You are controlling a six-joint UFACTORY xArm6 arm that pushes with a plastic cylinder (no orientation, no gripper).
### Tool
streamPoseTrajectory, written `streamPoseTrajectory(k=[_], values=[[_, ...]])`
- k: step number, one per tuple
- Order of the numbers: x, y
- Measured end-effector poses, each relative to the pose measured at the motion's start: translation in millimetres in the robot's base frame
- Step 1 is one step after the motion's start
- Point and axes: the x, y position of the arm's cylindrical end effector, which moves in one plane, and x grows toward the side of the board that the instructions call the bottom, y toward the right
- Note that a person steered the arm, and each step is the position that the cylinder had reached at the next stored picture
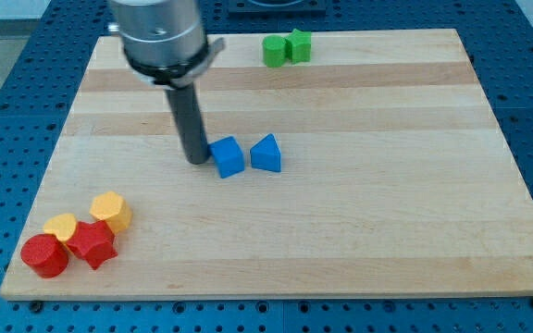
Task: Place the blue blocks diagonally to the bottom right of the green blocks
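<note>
Pretty bright, even lighting here, and we get only soft little shadows tucked under the blocks and my tip [196,162]. The desk [359,231] looks sharp with no real glare; the arm's upper housing seems slightly blurred.

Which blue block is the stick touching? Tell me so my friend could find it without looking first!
Find the wooden board and look near its middle, where two blue blocks sit side by side. My tip is right against the left one, the blue cube. Its neighbour on the view's right, the blue triangle, has a pointed top, while the cube is boxy.
</note>
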Motion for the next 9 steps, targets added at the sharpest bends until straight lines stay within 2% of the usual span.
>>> streamPoseTrajectory(k=[1, 3, 5, 9], values=[[0, 17], [19, -2], [19, 63], [-23, 169]])
